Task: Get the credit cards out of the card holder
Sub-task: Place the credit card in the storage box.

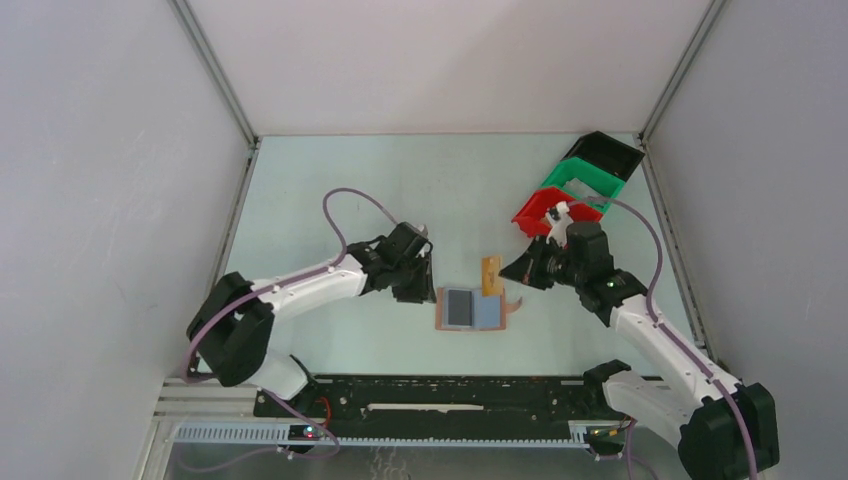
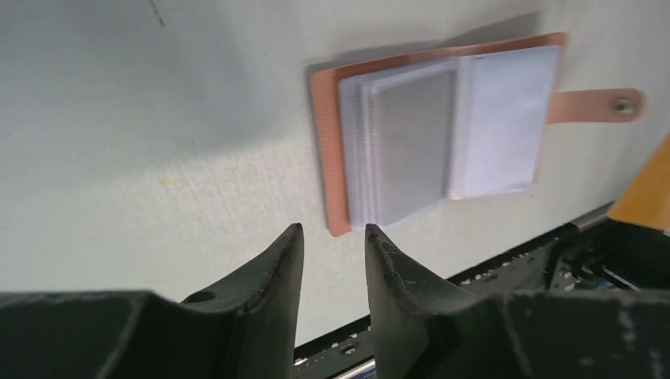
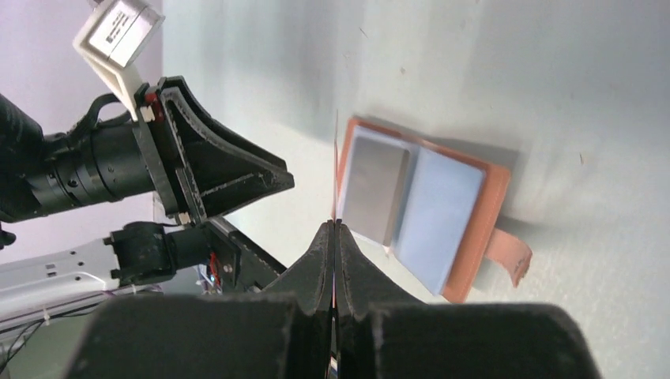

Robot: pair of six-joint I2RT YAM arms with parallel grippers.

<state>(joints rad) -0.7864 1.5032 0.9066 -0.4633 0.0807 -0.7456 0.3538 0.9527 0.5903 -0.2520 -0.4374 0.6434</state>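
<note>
The card holder is laid open & flat on the table btwn the grippers, w/ a dark grey card kept under clear sleeves in one half and a pale blue-grey panel in the other (card or lining can't be told). A red bin, green bin & black bin are lined up at the far R corner, contents not made out. The tan card is pinched edge-on by the closed right gripper just beside the holder, the left gripper is held slightly parted & empty, and the pale green surface is boxed in by plain white walls.
</note>
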